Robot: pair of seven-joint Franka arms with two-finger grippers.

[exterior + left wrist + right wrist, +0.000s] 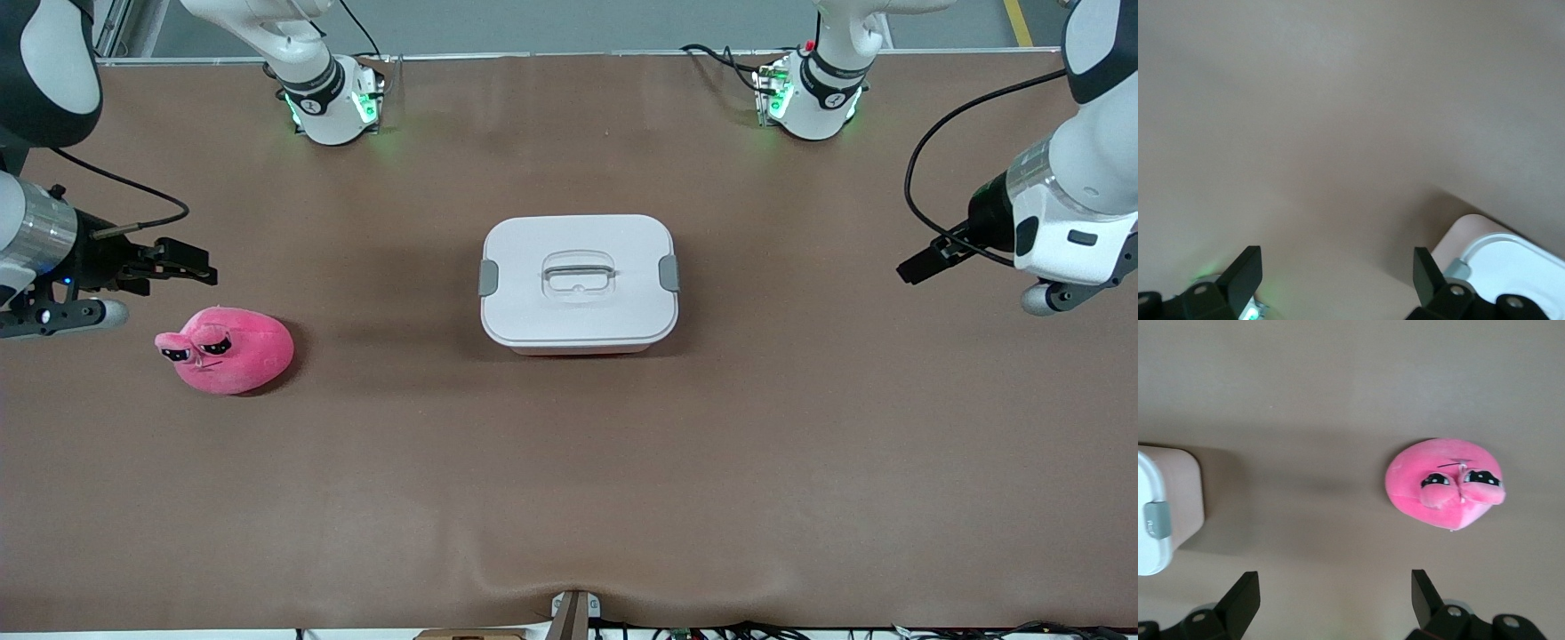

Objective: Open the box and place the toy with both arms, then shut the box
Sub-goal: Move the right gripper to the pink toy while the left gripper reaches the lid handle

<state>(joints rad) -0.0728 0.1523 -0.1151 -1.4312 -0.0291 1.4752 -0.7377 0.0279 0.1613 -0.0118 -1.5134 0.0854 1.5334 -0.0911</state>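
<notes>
At the middle of the table (pixel 569 498) I have the box (pixel 579 283) sitting shut, its white lid (pixel 533 311) seated square on the pale pink tub, the two grey side clips (pixel 488 277) at three and nine o'clock of the lid as I look from the front camera, and the recessed handle (pixel 578 272) untouched at its centre. The toy (pixel 226 348) lies on the bare cloth out toward the right arm's end of the table, roughly at eight o'clock from the box and well apart from it, face up toward my front camera.

My right gripper (pixel 182 260) hangs in the air near the toy, at about eleven o'clock of it in the front view, jaws spread wide and holding nothing; its wrist view shows the toy ahead of the right finger and one clipped end of the box at the left edge. My left gripper (pixel 920 263) hovers over bare table at the left arm's end, out at three o'clock from the box, jaws likewise spread and empty.

By my reading nothing of the job is done yet: lid still to come off, toy still to be lifted in, lid still to be put back. I judge this the very start, both arms already moving
</notes>
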